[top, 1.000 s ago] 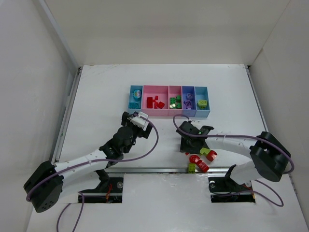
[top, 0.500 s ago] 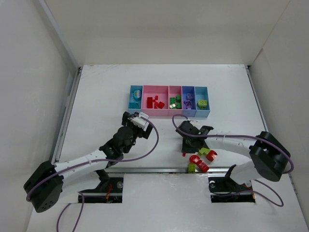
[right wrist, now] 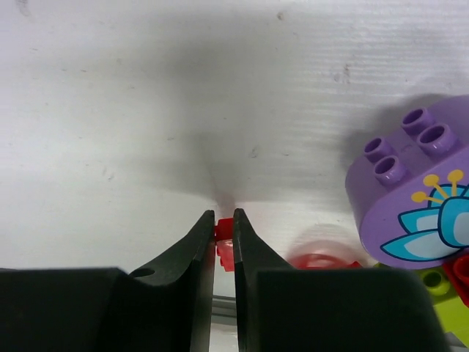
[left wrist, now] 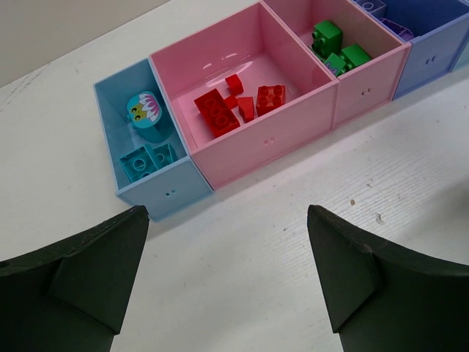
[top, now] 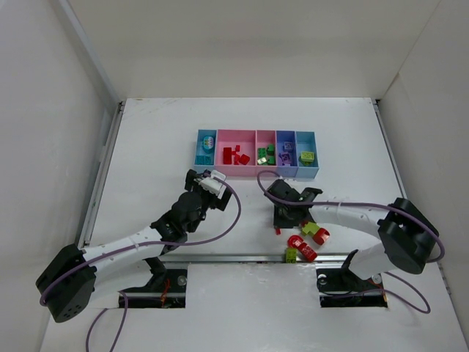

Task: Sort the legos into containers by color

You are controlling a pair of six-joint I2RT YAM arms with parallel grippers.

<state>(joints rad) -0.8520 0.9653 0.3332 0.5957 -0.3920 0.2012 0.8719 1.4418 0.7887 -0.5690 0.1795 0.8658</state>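
Right now my right end effector [right wrist: 223, 220] is down on the bench [right wrist: 146, 88], jaws drawn in until only a thin slot is left, and pinched in that slot is a small red lego [right wrist: 225, 249]. It sits at the near side of the bench, just left of the loose pile where a rounded purple piece [right wrist: 410, 183] lies. That is well apart from the containers [top: 249, 175] further back.

I judge this lego to be very light and rigid: hard, glossy plastic that will not give under the pads. So the hold depends on friction alone, and such a tiny piece could twist or squirt out if the pinch is off-centre. The flat side walls are the place to hold it, not the studs, and as far as I can see that is where the fingers sit.

Most of it is hidden behind the fingertips. What shows is a narrow red sliver running along the slot, from the tips back toward the wrist, so I take its longer side to lie parallel to the fingers. I cannot tell which way the studs face.

My left end effector [left wrist: 226, 220] hangs with its jaws wide apart and empty, looking down at the wide pink bin [left wrist: 249, 147] that holds other red bricks [left wrist: 220, 114], where this one belongs.
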